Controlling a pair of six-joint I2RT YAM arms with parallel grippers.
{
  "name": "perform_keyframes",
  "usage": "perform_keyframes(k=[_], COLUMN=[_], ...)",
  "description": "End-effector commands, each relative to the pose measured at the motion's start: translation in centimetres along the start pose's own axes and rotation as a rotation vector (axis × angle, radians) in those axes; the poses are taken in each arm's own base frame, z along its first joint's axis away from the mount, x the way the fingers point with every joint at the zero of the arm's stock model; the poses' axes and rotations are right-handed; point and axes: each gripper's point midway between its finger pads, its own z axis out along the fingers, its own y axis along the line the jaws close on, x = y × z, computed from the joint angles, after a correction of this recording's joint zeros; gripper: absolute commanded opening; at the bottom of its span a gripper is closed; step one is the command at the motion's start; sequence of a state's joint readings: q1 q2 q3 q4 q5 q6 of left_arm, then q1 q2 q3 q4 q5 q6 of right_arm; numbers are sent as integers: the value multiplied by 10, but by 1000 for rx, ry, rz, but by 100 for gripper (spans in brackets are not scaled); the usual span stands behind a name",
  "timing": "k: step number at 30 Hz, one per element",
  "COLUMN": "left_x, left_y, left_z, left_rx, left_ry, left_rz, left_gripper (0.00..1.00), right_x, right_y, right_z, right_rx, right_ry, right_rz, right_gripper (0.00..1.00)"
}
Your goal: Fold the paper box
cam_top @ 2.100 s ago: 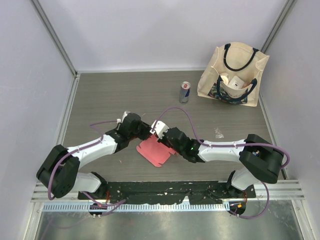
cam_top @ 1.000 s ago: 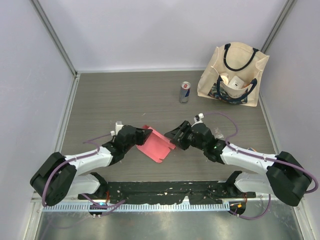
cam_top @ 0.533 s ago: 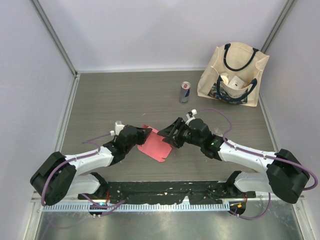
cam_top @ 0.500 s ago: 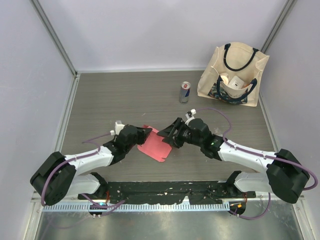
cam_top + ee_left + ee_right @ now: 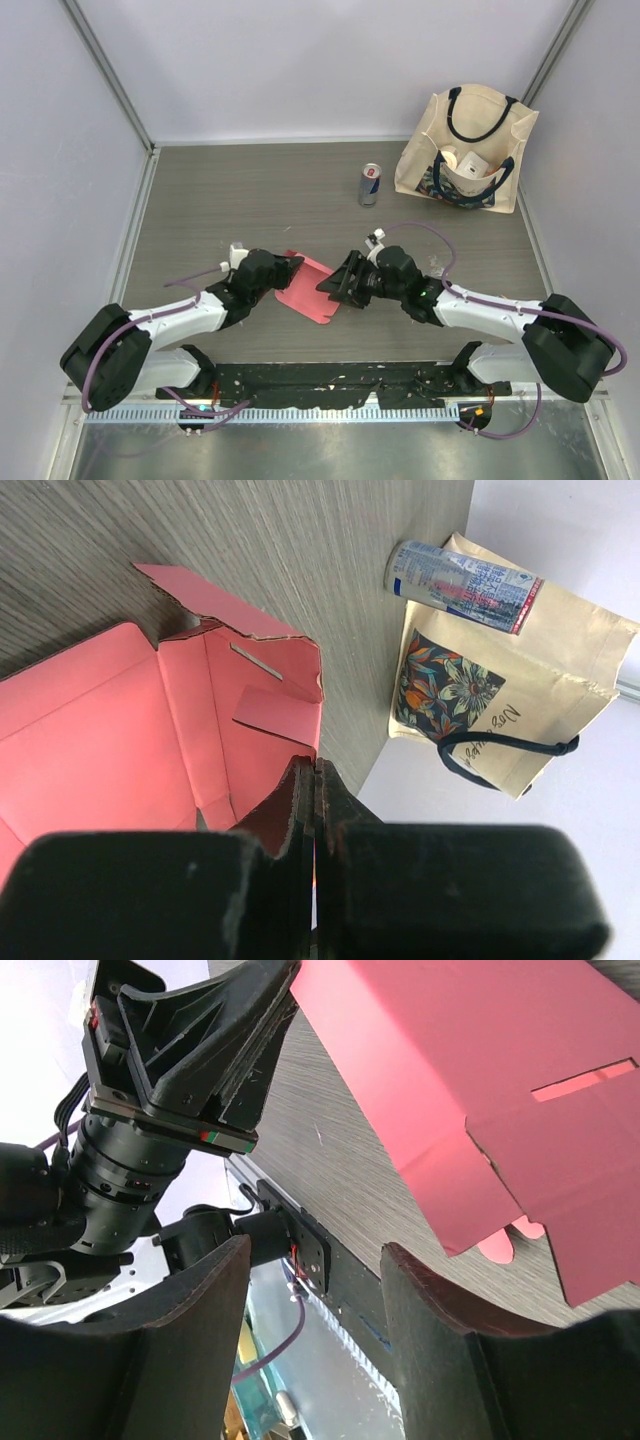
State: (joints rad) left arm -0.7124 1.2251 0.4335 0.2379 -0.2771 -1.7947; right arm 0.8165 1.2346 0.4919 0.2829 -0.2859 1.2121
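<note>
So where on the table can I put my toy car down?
The biggest bare patch of table is far left, between the left wall and the can. A smaller one lies between the tote bag and the right arm. The middle is crowded: the left gripper and right gripper meet at the paper box.

Left gripper clamped shut; right gripper jaws apart, both arms low

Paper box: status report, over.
Left gripper shut on paper box edge. Right gripper open, at its other side, not gripping. Can and tote bag far back, out of the way.
</note>
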Motion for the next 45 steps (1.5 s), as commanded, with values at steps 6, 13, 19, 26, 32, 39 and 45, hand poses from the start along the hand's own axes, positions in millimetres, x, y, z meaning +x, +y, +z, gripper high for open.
perform_keyframes(k=[6, 13, 19, 26, 32, 39, 45], left_x=[-11, 1, 6, 10, 13, 10, 12], left_y=[6, 6, 9, 8, 9, 11, 7], left_z=[-5, -1, 1, 0, -1, -3, -6], left_rx=[58, 70, 73, 86, 90, 105, 151], left_ry=[-39, -15, -21, -27, -31, -44, -48], left_rz=[39, 67, 69, 67, 77, 98, 173], left_gripper=[0, 0, 0, 0, 0, 0, 0], right_x=[-21, -47, -70, -86, -88, -90, -89], right_y=[15, 29, 21, 1, -9, -12, -21], right_z=[2, 12, 15, 20, 29, 32, 34], right_rx=[-88, -111, -100, -17, 11, 50, 102], right_ry=[-118, -206, -330, -432, -450, -456, -463], right_rz=[234, 415, 569, 612, 617, 601, 568], right_gripper=[57, 56, 47, 41, 41, 38, 38])
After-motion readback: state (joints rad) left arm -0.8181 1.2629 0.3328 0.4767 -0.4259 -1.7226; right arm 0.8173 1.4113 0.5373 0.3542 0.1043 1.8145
